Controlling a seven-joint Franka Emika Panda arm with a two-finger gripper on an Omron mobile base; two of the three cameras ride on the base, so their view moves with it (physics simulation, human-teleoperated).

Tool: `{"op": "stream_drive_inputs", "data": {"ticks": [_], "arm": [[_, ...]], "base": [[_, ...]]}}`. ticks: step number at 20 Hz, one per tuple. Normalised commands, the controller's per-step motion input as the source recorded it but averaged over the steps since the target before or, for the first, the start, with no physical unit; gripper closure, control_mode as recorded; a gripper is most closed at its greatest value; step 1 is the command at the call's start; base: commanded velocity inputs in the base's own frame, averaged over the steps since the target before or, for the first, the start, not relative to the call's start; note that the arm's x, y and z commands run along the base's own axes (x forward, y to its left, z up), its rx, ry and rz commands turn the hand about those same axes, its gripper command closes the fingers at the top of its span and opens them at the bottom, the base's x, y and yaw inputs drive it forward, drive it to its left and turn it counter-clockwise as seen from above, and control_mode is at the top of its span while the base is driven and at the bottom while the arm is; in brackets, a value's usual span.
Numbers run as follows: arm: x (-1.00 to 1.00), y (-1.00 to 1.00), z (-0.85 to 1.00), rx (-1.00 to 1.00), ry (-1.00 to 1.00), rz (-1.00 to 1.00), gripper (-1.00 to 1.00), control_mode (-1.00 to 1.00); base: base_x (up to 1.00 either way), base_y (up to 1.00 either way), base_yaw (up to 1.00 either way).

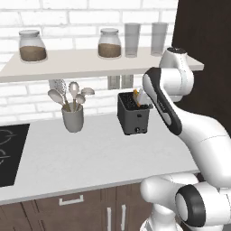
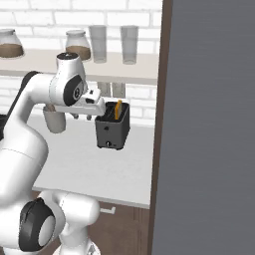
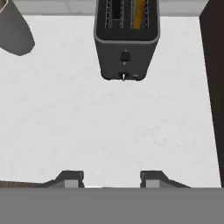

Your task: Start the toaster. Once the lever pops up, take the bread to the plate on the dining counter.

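My gripper (image 3: 111, 178) hangs with jaws apart and empty above the counter in front of the toaster (image 3: 126, 41), whose right slot holds the bread (image 3: 139, 13); I judge a careless descent could miss the lever and knock the toaster askew.

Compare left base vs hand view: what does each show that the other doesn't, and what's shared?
Left base alone: the shelf with two jars and two glasses, the spoons in the cup, the hob, drawer fronts below.
Hand alone: the gripper open above bare counter.
Both: toaster, its front face with knob and low lever, bread in a slot, grey cup, white counter.
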Motion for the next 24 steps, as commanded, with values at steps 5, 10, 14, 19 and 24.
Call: {"op": "stream_drive_inputs", "data": {"ticks": [5,10,14,19,24], "arm": [[-0.01,0.00,-0.06,0.00,-0.13,0.00,1.00,-1.00],[0.00,0.00,-0.19,0.00,-0.22,0.00,1.00,-1.00],[0.00,0.00,-0.15,0.00,-0.24,0.00,1.00,-1.00],[0.13,-0.09,-0.16,0.02,-0.01,0.00,1.00,-1.00],[0.14,-0.06,-0.40,0.00,0.00,-0.01,1.00,-1.00]], "base": [[0.00,0.00,0.00],[0.00,0.00,0.00],[0.00,0.00,0.00],[0.00,0.00,0.00],[0.00,0.00,0.00]]}}
